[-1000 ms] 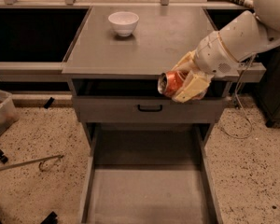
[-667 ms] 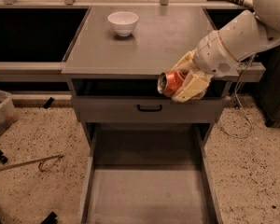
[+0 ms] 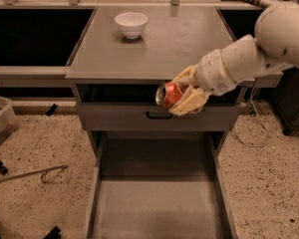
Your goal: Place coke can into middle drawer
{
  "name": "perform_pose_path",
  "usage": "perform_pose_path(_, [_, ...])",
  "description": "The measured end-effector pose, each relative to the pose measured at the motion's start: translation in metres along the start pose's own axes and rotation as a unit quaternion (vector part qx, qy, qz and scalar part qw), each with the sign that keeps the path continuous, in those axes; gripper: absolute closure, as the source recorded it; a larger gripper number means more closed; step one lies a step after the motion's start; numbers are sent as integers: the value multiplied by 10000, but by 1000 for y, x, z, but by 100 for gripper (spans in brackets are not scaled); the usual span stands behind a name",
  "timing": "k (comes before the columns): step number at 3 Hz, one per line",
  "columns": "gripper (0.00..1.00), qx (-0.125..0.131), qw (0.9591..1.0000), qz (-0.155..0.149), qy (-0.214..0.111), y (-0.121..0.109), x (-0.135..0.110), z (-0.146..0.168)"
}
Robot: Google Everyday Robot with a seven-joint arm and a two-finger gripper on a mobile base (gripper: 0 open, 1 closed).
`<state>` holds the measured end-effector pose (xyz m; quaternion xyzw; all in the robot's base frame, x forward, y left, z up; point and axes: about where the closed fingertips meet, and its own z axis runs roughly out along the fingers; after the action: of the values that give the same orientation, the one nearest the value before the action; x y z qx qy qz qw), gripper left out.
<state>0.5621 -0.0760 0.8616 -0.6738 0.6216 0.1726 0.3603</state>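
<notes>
The coke can (image 3: 168, 94) is red-orange with a silver end facing left. It lies sideways in my gripper (image 3: 182, 94), whose cream fingers are shut on it. The gripper holds it in the air in front of the cabinet's front edge, just above the grey drawer front with the black handle (image 3: 158, 116). The middle drawer (image 3: 154, 208) is pulled out wide below; its flat grey floor is bare. My white arm reaches in from the upper right.
A white bowl (image 3: 131, 24) stands at the back of the grey cabinet top (image 3: 154, 44). A plastic bin (image 3: 0, 123) and a metal rod (image 3: 30, 174) lie on the speckled floor at the left. Cables run on the floor at the right.
The gripper with the can has shifted slightly left and down; nothing else has moved.
</notes>
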Motion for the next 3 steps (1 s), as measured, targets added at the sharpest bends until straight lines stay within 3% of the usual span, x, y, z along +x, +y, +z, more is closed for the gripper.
perform_pose_path(1, [100, -27, 9986, 480, -241, 34, 34, 56])
perform_pose_path(2, [100, -204, 9955, 925, -60, 79, 73, 118])
perform_pose_path(3, [100, -204, 9955, 924, -61, 79, 73, 118])
